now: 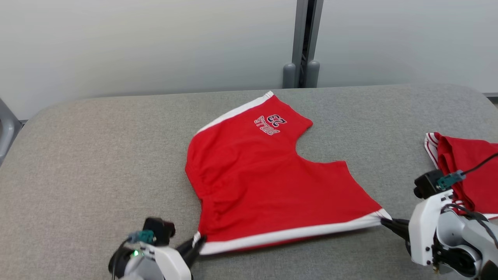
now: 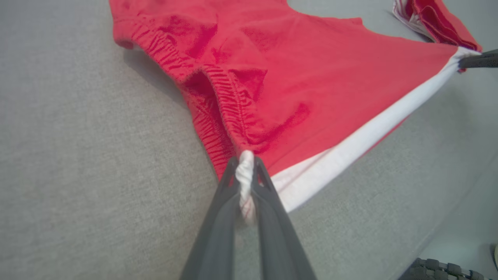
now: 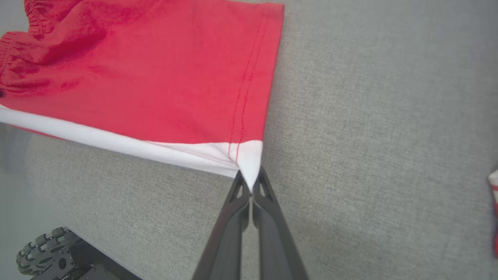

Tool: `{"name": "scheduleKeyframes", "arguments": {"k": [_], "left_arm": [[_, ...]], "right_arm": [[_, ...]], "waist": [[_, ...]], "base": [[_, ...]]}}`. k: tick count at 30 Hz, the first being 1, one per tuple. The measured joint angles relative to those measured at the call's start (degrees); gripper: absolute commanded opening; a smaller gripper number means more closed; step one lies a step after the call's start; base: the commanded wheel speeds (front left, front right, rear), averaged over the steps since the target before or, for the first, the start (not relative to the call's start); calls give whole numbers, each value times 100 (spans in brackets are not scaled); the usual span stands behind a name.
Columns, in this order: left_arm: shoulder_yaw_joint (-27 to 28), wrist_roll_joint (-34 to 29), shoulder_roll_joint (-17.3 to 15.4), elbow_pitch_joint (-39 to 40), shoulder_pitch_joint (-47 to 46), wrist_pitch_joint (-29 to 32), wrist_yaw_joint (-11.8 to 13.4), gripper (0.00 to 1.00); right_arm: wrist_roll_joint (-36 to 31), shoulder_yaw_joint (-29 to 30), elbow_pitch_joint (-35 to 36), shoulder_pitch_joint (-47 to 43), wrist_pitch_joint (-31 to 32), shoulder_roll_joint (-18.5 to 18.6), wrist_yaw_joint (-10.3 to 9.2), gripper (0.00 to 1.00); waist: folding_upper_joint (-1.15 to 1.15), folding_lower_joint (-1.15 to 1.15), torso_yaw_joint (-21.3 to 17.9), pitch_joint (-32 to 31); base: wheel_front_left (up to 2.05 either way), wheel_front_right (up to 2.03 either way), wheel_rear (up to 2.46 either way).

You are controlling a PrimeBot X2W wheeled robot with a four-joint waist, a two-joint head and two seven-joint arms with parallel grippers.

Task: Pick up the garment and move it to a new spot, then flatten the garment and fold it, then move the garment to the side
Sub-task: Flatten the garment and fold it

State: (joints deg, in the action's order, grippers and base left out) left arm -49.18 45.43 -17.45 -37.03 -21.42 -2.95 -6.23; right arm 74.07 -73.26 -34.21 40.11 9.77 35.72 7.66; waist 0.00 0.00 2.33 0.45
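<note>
Nearest, the left gripper [image 1: 199, 241] pinches a waistband corner of the red shorts [image 1: 268, 175]. The right gripper [image 1: 385, 222] pinches the hem corner, with the white trim taut between them. Shorts lie mid-way across the grey padded table [image 1: 97, 155], near a second red garment [image 1: 470, 171]. Pulling harder could slip that thin hem corner free.
</note>
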Motion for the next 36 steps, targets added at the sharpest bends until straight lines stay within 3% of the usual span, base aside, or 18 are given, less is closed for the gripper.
{"name": "scheduleKeyframes", "arguments": {"k": [6, 12, 20, 27, 36], "left_arm": [[57, 357, -269, 1123, 775, 260, 278, 0], [-69, 636, -609, 2060, 1217, 726, 223, 0], [-160, 1002, -934, 2840, 1401, 1303, 147, 0], [127, 1441, -829, 3218, 1373, 1287, 156, 0], [487, 2385, -675, 3630, 921, 1825, 75, 0]], "right_arm": [[776, 1, 611, -322, 802, 573, -1, 0], [1226, 11, 1044, -429, 1532, 1076, -1, 0], [1322, 26, 1850, -411, 2147, 1751, -1, 0], [1325, 276, 2045, -88, 2143, 1874, -10, 0], [1065, 770, 1970, 770, 2183, 1852, -15, 0]], "waist": [[0, 0, 86, 31], [0, 0, 141, 110], [0, 0, 249, 155], [0, 0, 402, 231], [0, 0, 760, 598]], "base": [[0, 0, 0], [0, 0, 0], [0, 0, 0], [0, 0, 0], [0, 0, 0]]}}
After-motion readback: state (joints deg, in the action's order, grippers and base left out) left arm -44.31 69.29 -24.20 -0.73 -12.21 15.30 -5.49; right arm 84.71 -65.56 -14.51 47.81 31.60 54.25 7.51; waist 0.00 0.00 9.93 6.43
